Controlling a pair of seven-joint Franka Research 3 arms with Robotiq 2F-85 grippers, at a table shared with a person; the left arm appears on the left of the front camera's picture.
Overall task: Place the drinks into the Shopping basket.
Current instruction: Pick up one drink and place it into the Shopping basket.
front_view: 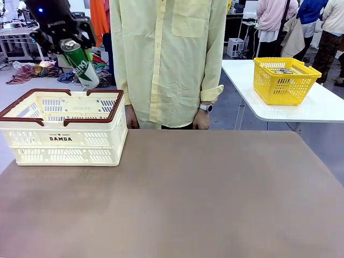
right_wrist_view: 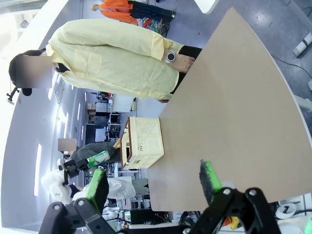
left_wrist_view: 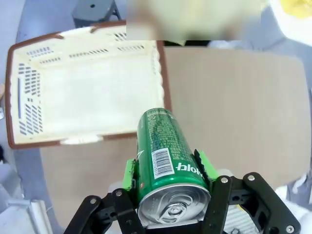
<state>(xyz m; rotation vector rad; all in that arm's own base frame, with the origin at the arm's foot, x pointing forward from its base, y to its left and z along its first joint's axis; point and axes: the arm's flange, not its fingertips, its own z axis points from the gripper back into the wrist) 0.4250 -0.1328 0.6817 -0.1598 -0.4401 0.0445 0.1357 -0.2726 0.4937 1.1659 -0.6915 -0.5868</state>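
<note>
My left gripper (front_view: 75, 51) hangs high above the Shopping basket (front_view: 64, 127), shut on a green drink can (front_view: 81, 64) that tilts with its silver top up and left. In the left wrist view the same green can (left_wrist_view: 165, 156) sits between the green pads (left_wrist_view: 129, 174), and the cream basket (left_wrist_view: 85, 87) with its reddish-brown rim lies below, its inside bare. My right gripper (right_wrist_view: 153, 183) is open with nothing between its fingers, raised well above the table; far off in its view are the basket (right_wrist_view: 142, 141) and the can (right_wrist_view: 97, 157).
A person in a pale yellow shirt (front_view: 166, 59) stands at the far edge of the brown table (front_view: 204, 193), hands down by the edge. A yellow mesh basket (front_view: 285, 79) sits on a separate white table at the right.
</note>
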